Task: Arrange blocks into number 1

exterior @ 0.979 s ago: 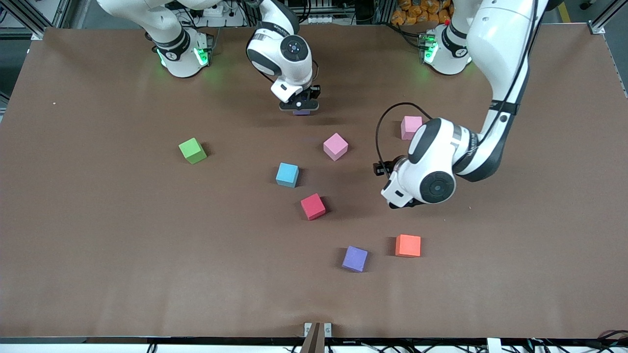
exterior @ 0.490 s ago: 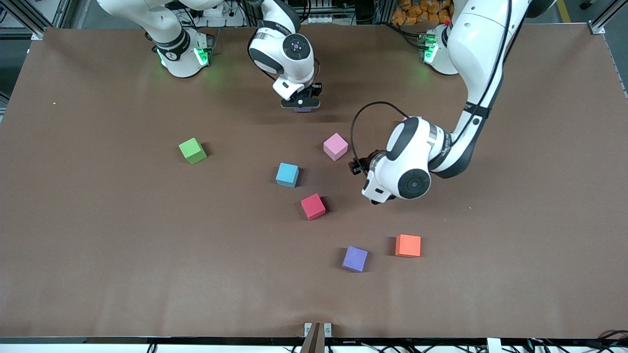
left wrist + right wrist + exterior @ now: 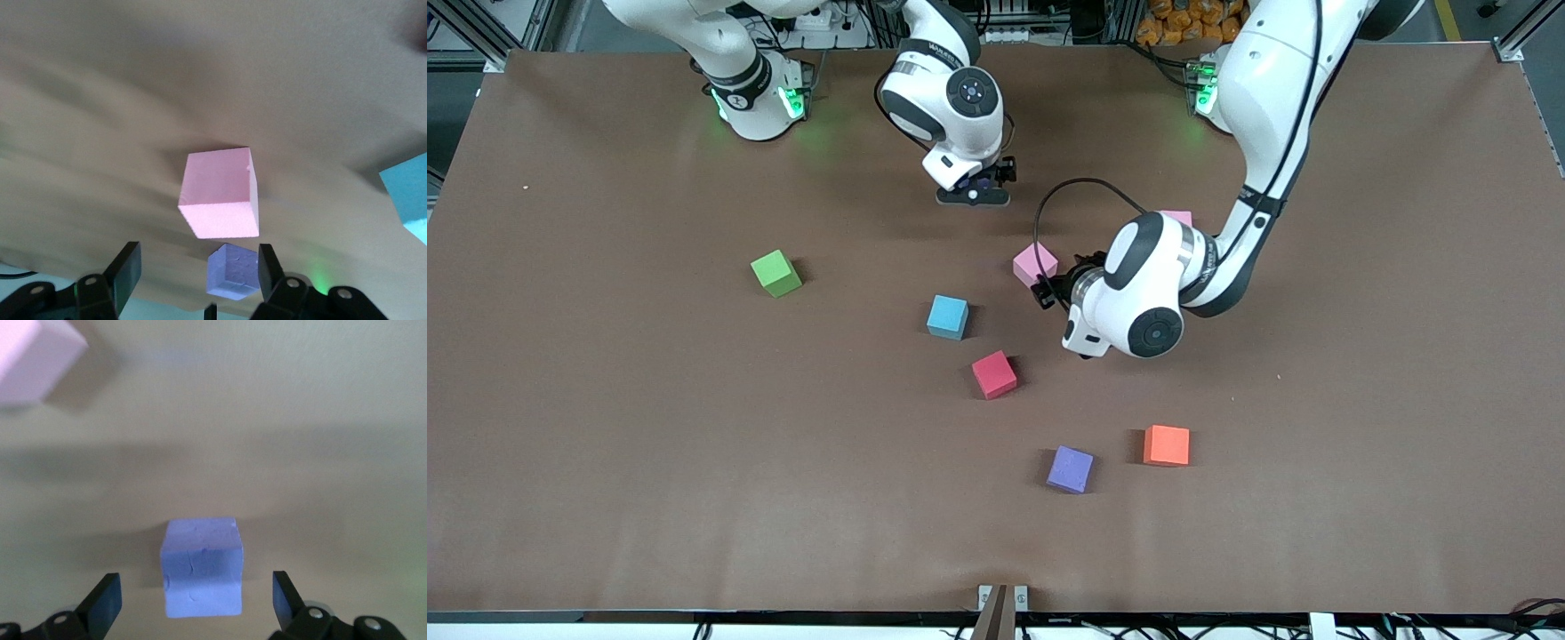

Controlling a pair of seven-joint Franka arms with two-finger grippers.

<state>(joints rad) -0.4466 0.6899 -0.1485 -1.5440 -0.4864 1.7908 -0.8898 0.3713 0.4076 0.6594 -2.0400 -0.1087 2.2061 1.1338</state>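
Note:
An indigo-purple block [image 3: 202,567] rests on the table between the wide-apart fingers of my open right gripper [image 3: 195,600], which touch nothing; in the front view that block [image 3: 982,186] peeks out under the right gripper [image 3: 973,194]. My left gripper [image 3: 1049,289] hovers close to a light pink block [image 3: 1033,263]. In the left wrist view the pink block [image 3: 220,203] lies just ahead of the open, empty left gripper [image 3: 197,277]. A second pink block [image 3: 1176,217] is half hidden by the left arm. Teal-blue [image 3: 948,316], red [image 3: 994,374] and another purple block [image 3: 1071,468] lie nearer the front camera.
A green cube [image 3: 775,272] sits toward the right arm's end of the table. An orange cube [image 3: 1167,444] lies beside the nearer purple block. The brown table [image 3: 605,444] stretches wide around them.
My right gripper has opened and let go of the purple block, which now stands on the table. My left arm has swung toward the right arm's end, up to the pink block.

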